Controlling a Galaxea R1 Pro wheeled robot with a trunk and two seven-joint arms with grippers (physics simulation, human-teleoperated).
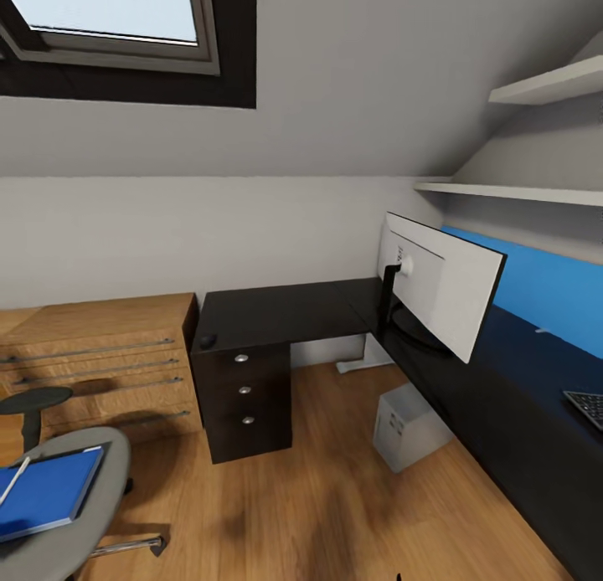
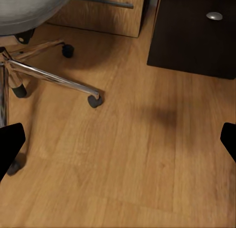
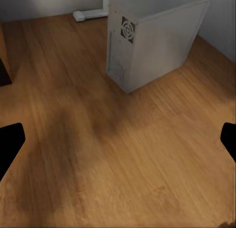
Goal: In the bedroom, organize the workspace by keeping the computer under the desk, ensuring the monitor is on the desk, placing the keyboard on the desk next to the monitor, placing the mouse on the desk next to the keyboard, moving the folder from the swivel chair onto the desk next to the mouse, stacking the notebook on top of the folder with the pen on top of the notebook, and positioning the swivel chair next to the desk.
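I stand on a wooden floor (image 1: pixel 335 497) in an attic room with a sloped ceiling and a skylight (image 1: pixel 117 12) at 11 o'clock. The dark L-shaped surface (image 1: pixel 285 313) runs from 12 o'clock along the far wall and down my right side to 4 o'clock, with a blue panel (image 1: pixel 544 292) on the wall behind it. The monitor (image 1: pixel 440 284) stands on it at 1 o'clock, its white back toward me. The mouse (image 1: pixel 207 340) sits near the surface's left front corner, above the drawer block (image 1: pixel 243 397). A corner of the keyboard (image 1: pixel 589 407) shows on the surface at 3 o'clock, well apart from the monitor. The computer (image 1: pixel 406 426) stands on the floor at the surface's edge, partly under it.

At 8 o'clock the swivel chair (image 1: pixel 59 514) carries the blue folder (image 1: pixel 46 493) on its seat, with a thin white thing, perhaps the pen, at its left edge; I cannot tell. A wooden dresser (image 1: pixel 100 363) stands against the wall at 10 o'clock, a narrow gap away from the drawer block.

Open floor lies between chair, drawer block and computer. My left pincer (image 2: pixel 118 144) is spread wide over bare floor near the chair's chrome legs (image 2: pixel 54 78). My right pincer (image 3: pixel 118 144) is spread wide too, over floor just before the computer.
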